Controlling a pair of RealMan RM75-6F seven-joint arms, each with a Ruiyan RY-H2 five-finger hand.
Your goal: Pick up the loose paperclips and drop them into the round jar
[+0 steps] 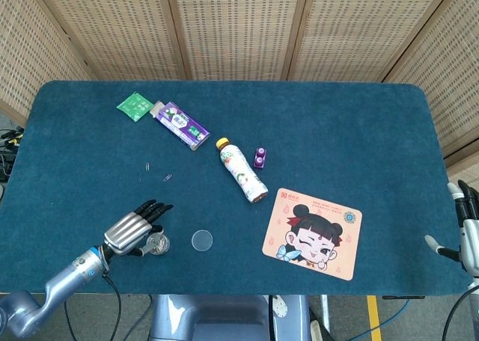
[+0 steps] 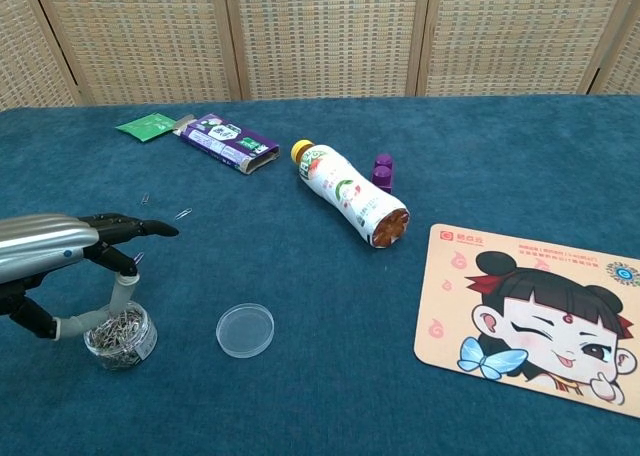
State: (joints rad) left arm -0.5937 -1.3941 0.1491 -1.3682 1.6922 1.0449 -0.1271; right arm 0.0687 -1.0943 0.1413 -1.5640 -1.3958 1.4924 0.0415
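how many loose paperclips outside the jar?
2 on the cloth beyond the left hand: one paperclip, another beside it. A third lies just behind a fingertip; the hand may hide more.

The round jar (image 2: 120, 335) is small, clear and lidless, standing upright near the front left of the surface (image 2: 330, 276), heaped with silver paperclips. Two loose paperclips lie flat farther back: one (image 2: 183, 214) beside another, smaller one (image 2: 146, 199), both well apart from the jar.

Bottle (image 1: 242, 171) lying btwn purple carton (image 1: 179, 125) & cartoon mat (image 1: 312, 233); green packet (image 1: 135, 106) top-left.
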